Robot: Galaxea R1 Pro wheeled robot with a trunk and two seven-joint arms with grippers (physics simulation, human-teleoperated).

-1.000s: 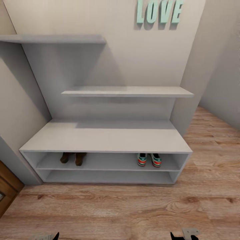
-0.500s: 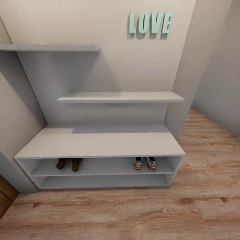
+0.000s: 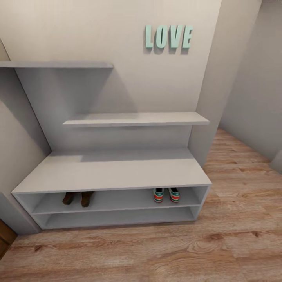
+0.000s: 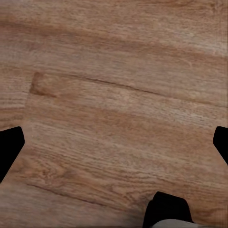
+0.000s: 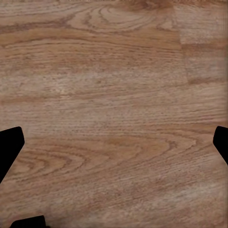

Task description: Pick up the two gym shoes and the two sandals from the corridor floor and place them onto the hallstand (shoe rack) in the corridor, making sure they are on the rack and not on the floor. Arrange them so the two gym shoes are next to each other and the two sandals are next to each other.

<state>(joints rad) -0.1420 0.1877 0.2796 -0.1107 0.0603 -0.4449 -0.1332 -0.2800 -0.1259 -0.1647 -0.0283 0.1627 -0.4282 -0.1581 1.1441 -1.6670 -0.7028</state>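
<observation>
The pale grey hallstand point(image 3: 113, 170) stands against the wall in the head view. On its upper open shelf row the two gym shoes point(image 3: 166, 194) sit side by side at the right, heels toward me. The two sandals point(image 3: 77, 197) sit side by side at the left of the same shelf, partly shaded by the bench top. In the left wrist view my left gripper point(image 4: 114, 142) hangs open over the bare corridor floor point(image 4: 118, 95). My right gripper point(image 5: 114, 142) is likewise open above the floor point(image 5: 114, 85), with nothing between its fingers.
Mint LOVE letters point(image 3: 168, 37) hang on the wall above the hallstand. A wall corner point(image 3: 205, 98) juts out right of the hallstand, and the corridor floor point(image 3: 243, 164) runs on past it. A brown door edge point(image 3: 4, 239) shows at the lower left.
The whole head view has shifted: the hallstand now sits lower-left and smaller, so the camera backed away and turned. The gripper tips seen at the bottom edge one second ago have left the view.
</observation>
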